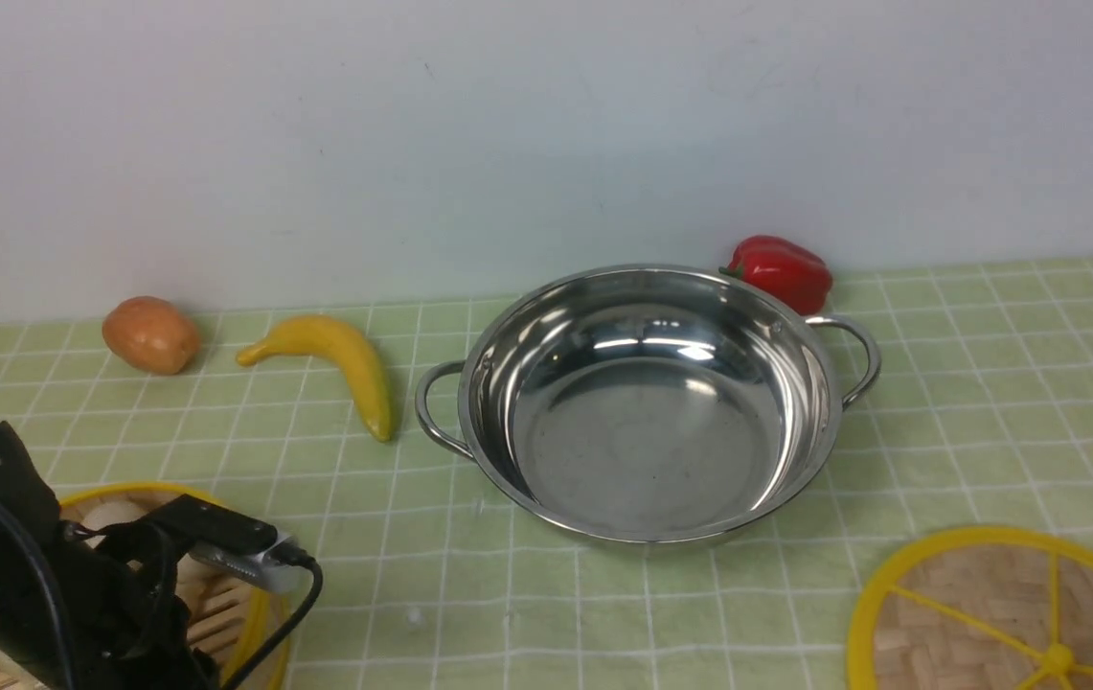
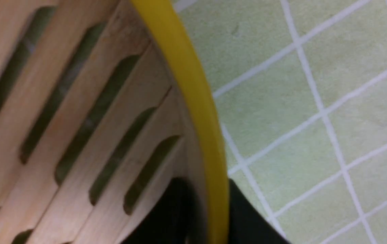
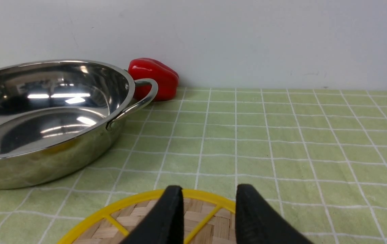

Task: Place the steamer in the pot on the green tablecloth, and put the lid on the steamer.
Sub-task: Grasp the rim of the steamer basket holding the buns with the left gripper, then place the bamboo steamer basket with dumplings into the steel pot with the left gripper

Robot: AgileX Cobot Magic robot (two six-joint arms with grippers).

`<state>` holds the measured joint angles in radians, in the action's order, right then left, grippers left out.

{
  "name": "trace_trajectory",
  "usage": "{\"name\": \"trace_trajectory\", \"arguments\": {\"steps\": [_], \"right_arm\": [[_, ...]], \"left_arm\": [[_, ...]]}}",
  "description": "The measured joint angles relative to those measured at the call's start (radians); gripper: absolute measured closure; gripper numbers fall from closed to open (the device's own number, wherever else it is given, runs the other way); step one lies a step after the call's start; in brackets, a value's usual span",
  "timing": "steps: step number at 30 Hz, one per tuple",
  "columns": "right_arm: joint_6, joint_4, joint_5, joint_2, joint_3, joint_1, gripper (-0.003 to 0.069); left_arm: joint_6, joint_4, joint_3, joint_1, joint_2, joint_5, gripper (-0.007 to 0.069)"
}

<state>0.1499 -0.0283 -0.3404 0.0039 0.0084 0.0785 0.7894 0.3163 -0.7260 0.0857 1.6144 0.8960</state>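
- Nearest me, the steamer (image 1: 139, 491) sits at the front left on the green cloth (image 1: 987, 402), well apart from the pot (image 1: 647, 431), which stands empty.
- Its yellow rim (image 2: 193, 88) runs between the fingers of the left claw (image 2: 207, 189), one inside the wall and one outside. I cannot tell whether they are squeezing it.
- I reckon the basket is light and stiff but thin-walled. The rim looks the soundest hold, and it should be carried level so the pale bun (image 1: 110, 515) inside stays put.
- At the front right the lid (image 1: 987, 604) lies flat. The right claw (image 3: 208, 193) hovers over its rim, fingers spread, grasping nothing.
- That lid looks light and rigid, and I would take it by a spoke (image 1: 958, 618) or the centre knob (image 1: 1056, 659).
- No brand, label or writing shows anywhere.
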Motion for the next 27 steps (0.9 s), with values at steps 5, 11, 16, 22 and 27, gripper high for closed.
{"name": "trace_trajectory", "arguments": {"steps": [5, 11, 16, 22, 27], "right_arm": [[0.0, 0.0, 0.0, 0.0, 0.0, 0.0, 0.0416], [0.0, 0.0, 0.0, 0.0, 0.0, 0.0, 0.0416], [0.0, 0.0, 0.0, 0.0, 0.0, 0.0, 0.0416], [0.0, 0.0, 0.0, 0.0, 0.0, 0.0, 0.0416], [0.0, 0.0, 0.0, 0.0, 0.0, 0.0, 0.0416]], "left_arm": [[-0.015, -0.004, -0.009, -0.002, 0.004, 0.001, 0.0557], [-0.048, -0.038, -0.068, -0.006, -0.021, 0.064, 0.058], [-0.123, -0.145, -0.174, -0.102, -0.083, 0.186, 0.0596], [-0.161, -0.218, -0.378, -0.321, -0.111, 0.316, 0.0596], [-0.204, -0.299, -0.582, -0.487, -0.111, 0.335, 0.0596]]}}
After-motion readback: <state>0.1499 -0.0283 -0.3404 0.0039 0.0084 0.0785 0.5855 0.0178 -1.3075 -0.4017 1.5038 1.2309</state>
